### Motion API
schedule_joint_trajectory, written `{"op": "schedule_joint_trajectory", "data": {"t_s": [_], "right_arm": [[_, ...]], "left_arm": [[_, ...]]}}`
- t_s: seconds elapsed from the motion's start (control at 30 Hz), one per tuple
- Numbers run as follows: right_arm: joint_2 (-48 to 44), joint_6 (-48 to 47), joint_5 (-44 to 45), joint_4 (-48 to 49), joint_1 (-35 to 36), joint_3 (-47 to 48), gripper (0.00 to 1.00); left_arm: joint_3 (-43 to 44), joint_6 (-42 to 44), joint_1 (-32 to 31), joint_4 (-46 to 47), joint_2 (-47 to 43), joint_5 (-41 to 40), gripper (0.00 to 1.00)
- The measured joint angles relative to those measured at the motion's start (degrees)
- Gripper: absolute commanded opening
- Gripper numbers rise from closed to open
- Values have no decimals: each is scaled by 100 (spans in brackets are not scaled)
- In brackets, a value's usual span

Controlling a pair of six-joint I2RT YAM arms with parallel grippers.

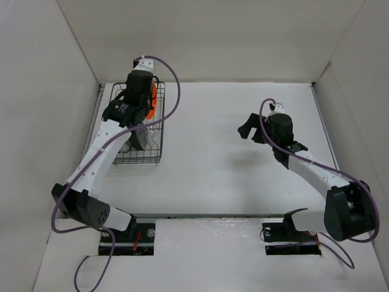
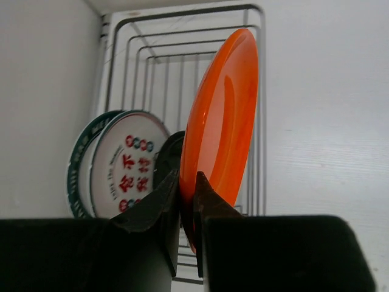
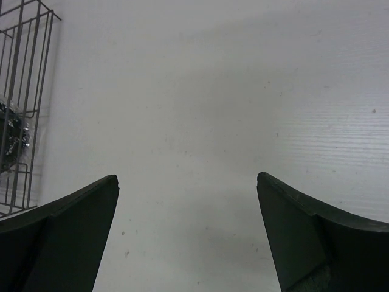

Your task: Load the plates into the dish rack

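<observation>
the orange plate (image 2: 222, 115) is glossy and smooth, the dish rack (image 1: 138, 157) bare metal wire, the table (image 3: 213, 121) matt

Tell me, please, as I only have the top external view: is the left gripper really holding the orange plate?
Observer: Yes. The left wrist view shows the left gripper shut on the lower rim of the orange plate, held upright above the rack.
Operator: Are other plates behind it?
Observer: A white plate with red markings stands upright there, and a black plate shows between it and the orange one.
Operator: And the right gripper?
Observer: The right gripper is open and holds nothing, above the table.
</observation>
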Motion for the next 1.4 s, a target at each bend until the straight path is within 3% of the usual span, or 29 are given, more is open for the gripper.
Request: {"op": "schedule_joint_trajectory", "data": {"t_s": [0.13, 0.3, 1.0, 1.13, 1.27, 1.3, 1.4], "right_arm": [[149, -17, 55, -55, 192, 149, 100], [151, -20, 57, -57, 280, 212, 100], [251, -20, 125, -87, 275, 214, 100], [258, -20, 111, -85, 275, 214, 100], [258, -20, 70, -87, 278, 214, 100], [267, -20, 52, -87, 280, 221, 100], [306, -37, 2, -155, 280, 323, 100]], "left_arm": [[-184, -74, 170, -46, 144, -597, 0], [-396, -74, 398, -9, 455, -708, 0], [-1322, -254, 509, 114, 743, 28, 0], [-1482, -267, 509, 111, 741, 210, 22], [-1530, -243, 509, 92, 741, 374, 49], [-1519, -245, 509, 72, 741, 428, 63], [-1408, -188, 511, -103, 741, 560, 79]]}}
